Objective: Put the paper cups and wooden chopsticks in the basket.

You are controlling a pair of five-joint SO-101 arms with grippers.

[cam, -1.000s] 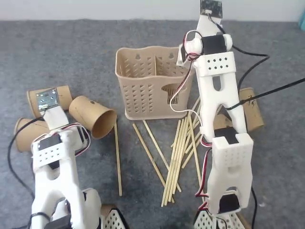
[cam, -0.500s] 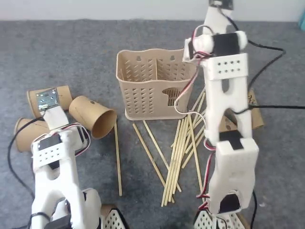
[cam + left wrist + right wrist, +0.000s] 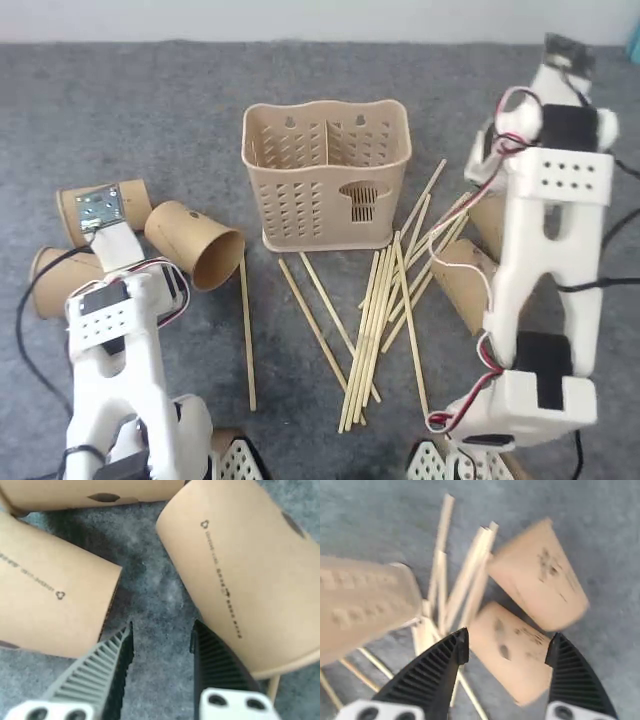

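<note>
A tan slotted basket (image 3: 325, 175) stands upright at the back centre of the grey carpet. Three brown paper cups (image 3: 195, 243) lie on their sides at the left. My left gripper (image 3: 162, 635) hovers open over the carpet between two of those cups (image 3: 245, 575) (image 3: 50, 605). Two more cups (image 3: 465, 285) lie at the right. My right gripper (image 3: 507, 642) is open above them, with one cup (image 3: 512, 667) between its fingers' line and the other cup (image 3: 540, 575) beyond. Several wooden chopsticks (image 3: 375, 320) lie fanned out in front of the basket.
One lone chopstick (image 3: 247, 330) lies apart, left of the pile. The basket's wall (image 3: 365, 605) and chopstick ends (image 3: 465, 570) are close beside the right gripper. The right arm (image 3: 545, 250) stands tall at the right edge; both arm bases sit at the front.
The right arm has swung from beside the basket's right end out to the right, uncovering the two right cups. The left arm and all the cups and chopsticks have kept still.
</note>
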